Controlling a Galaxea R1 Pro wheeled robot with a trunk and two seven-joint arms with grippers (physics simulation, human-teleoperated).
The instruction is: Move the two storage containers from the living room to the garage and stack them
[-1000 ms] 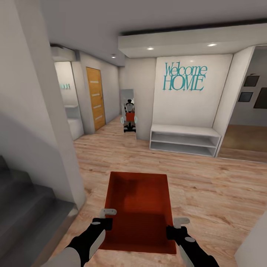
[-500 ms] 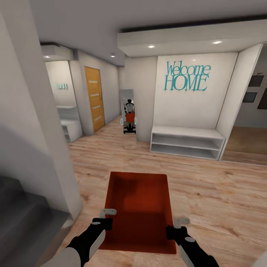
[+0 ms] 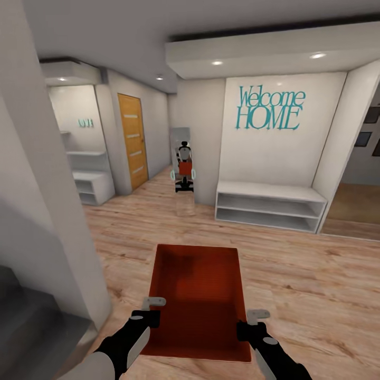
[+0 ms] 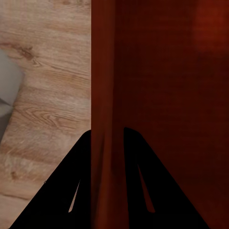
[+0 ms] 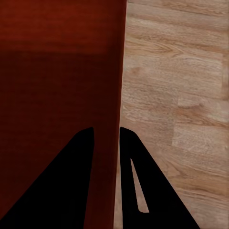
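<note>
I carry one orange-red storage container (image 3: pixel 196 298), open-topped, level in front of me above a light wood-plank floor (image 3: pixel 306 274). My left gripper (image 3: pixel 151 311) is shut on its left wall near the close corner. My right gripper (image 3: pixel 252 323) is shut on its right wall. In the left wrist view the container wall (image 4: pixel 107 95) runs between the two dark fingers (image 4: pixel 71 191). The right wrist view has the container wall (image 5: pixel 107 71) pinched the same way between its fingers (image 5: pixel 138 181). A mirror (image 3: pixel 183 163) ahead reflects me holding the bin.
A white wall corner (image 3: pixel 58 221) and grey stairs (image 3: pixel 31 322) stand close on my left. Ahead are a white low shelf bench (image 3: pixel 269 206) under teal "Welcome HOME" lettering (image 3: pixel 269 110), an orange wooden door (image 3: pixel 132 140), and a white shelf unit (image 3: pixel 92 184). Open plank floor lies ahead and right.
The whole view has shifted: the left wall corner and stairs slid left and more of the left alcove shows. Both grippers and the container keep the same hold.
</note>
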